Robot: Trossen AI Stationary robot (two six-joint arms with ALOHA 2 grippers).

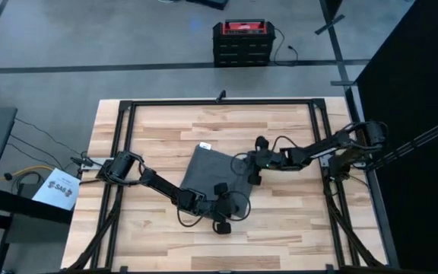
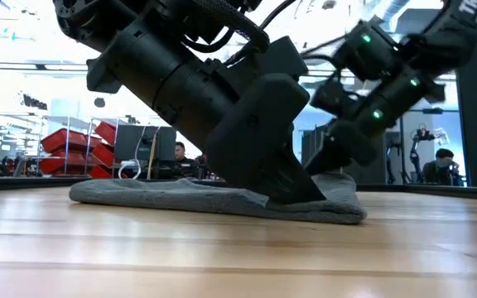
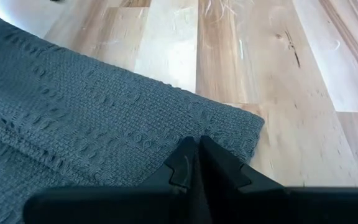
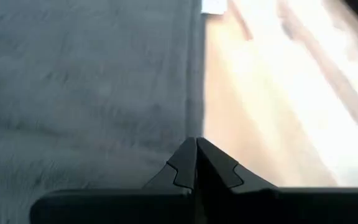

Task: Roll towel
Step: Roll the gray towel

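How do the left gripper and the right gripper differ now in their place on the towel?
The left gripper sits at the near edge of the towel, its arm coming from the table's left. The right gripper sits at the towel's right edge, its arm coming from the right. Both are shut, with fingertips down on the cloth.

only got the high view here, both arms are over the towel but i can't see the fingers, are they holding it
Observer: The left gripper has its fingers closed together, tips pressed on the towel near a corner.
Operator: and the right one
Observer: The right gripper is closed too, at the towel's straight side edge beside bare table.
Operator: any roll started yet
Observer: The low view shows the towel lying low and flat, with only a slightly thicker fold under the grippers.
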